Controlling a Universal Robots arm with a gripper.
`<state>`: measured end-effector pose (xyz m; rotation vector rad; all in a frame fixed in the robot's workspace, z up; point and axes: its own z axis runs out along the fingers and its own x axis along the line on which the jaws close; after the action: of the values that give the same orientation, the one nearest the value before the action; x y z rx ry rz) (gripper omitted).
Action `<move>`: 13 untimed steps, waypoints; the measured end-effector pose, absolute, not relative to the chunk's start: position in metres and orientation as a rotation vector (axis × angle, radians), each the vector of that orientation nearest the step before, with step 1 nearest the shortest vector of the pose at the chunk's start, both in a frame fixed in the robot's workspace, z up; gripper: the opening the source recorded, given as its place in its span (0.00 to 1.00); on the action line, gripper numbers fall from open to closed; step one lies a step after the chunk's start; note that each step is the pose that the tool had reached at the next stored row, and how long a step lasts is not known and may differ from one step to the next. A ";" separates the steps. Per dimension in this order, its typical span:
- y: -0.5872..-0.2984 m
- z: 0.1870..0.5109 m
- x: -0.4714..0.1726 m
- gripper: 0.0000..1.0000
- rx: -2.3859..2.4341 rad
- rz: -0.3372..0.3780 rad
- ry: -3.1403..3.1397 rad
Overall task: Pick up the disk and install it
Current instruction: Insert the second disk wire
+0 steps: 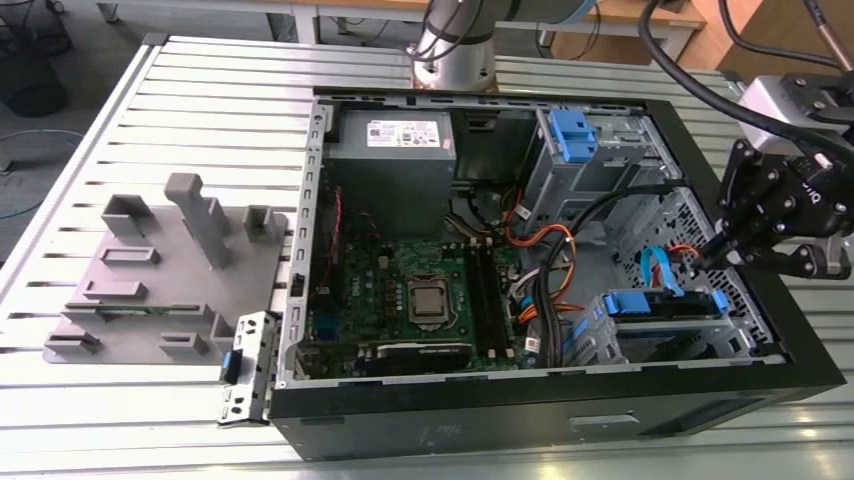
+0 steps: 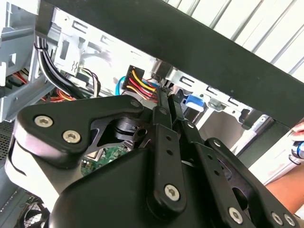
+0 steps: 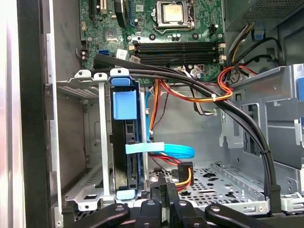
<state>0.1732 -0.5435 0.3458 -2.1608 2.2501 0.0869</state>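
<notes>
Surface: slatted metal table (image 1: 160, 110), pale grey, with an open computer case (image 1: 561, 420) lying on it and a grey fixture plate (image 1: 147, 280) with upright blocks toward the exterior view's left.

Room: desks and cables behind the table; the arm's base (image 1: 454, 50) stands at the far edge.

Case contents: green motherboard (image 1: 414, 290) with a processor in its socket, a grey power supply (image 1: 391, 150) above it, bundles of orange, red and black wires, and two metal drive cages.

Upper cage: a blue latch piece (image 1: 571, 135) sits on top of it.

Disk: the disk (image 1: 663, 307) sits in the lower drive cage (image 3: 95, 142) near the case's front corner, its blue carrier frame showing at the ends; in the first wrist view it (image 3: 124, 142) stands on edge between the cage rails.

Cables near it: a light blue data cable (image 3: 161, 150) and a red-and-yellow power plug (image 3: 183, 173) lie just beside the disk.

Gripper: the gripper (image 1: 721, 250) hangs over the case's right side in the exterior view, just beside the lower cage; its fingers (image 2: 164, 123) are nearly closed, most likely on something thin, with the tips close to the power plug.

Edge of scene: a person's hand (image 2: 297, 142) shows in the second wrist view.
</notes>
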 end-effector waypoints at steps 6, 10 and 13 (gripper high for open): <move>-0.548 0.346 0.168 0.16 -2.158 0.080 2.247; -0.552 0.346 0.165 0.16 -2.157 0.078 2.246; -0.554 0.346 0.165 0.16 -2.157 0.078 2.246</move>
<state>0.1648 -0.5545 0.3459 -2.1572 2.2456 0.0779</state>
